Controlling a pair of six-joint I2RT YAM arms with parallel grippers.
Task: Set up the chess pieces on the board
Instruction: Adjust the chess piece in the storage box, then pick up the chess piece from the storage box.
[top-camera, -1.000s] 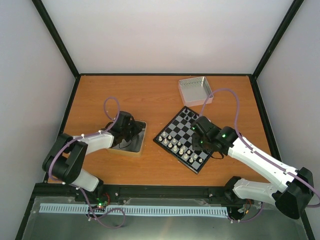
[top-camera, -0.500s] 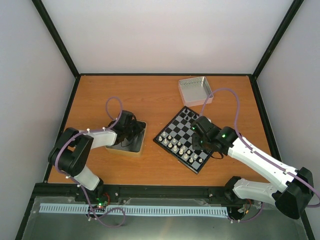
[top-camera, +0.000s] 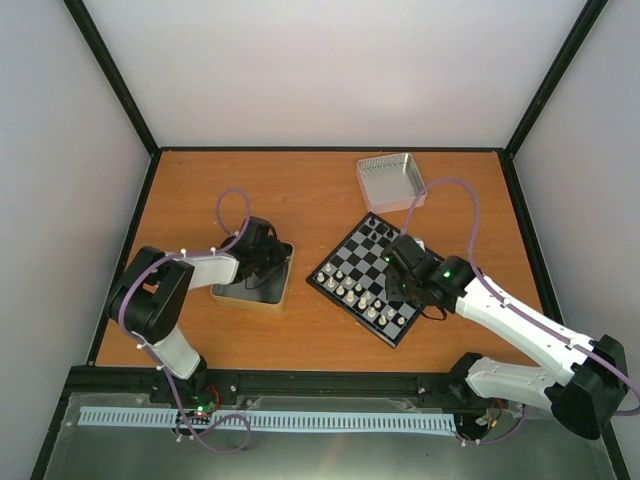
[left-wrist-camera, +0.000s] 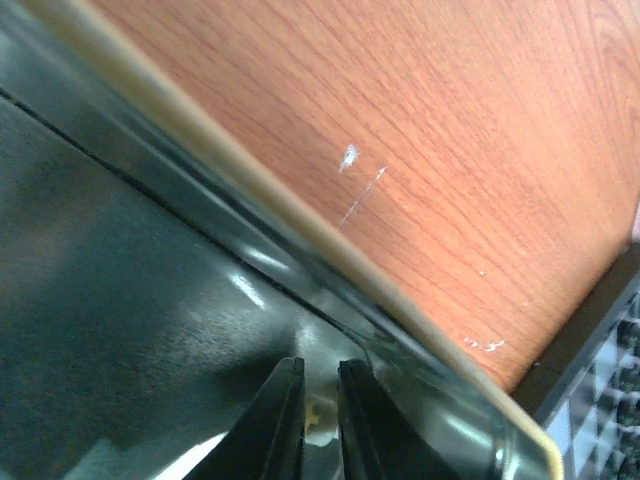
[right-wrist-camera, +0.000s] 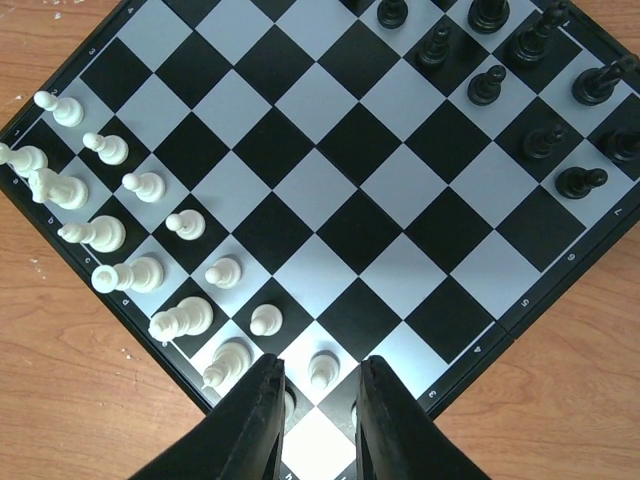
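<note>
Chessboard (top-camera: 368, 281): small, black-framed, black-and-grey checks, on orange wooden surface (top-camera: 300, 190); cream-white plastic chess pieces (right-wrist-camera: 143, 186) line one edge.
Left hand (left-wrist-camera: 319, 385): in silver metal tray (top-camera: 245, 299), pinching one cream piece (left-wrist-camera: 318, 422).
Right hand (right-wrist-camera: 320, 366): slightly spread around cream pawn (right-wrist-camera: 322, 372).

White arms (top-camera: 510, 318), black joints (top-camera: 150, 305), looping purple cables (top-camera: 232, 192), green light (top-camera: 449, 268), black-fingered right hand (right-wrist-camera: 320, 368).

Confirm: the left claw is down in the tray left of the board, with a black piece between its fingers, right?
Not black. The left claw, down in the tray, has a cream-white piece between its fingers; the left wrist view shows it.
</note>
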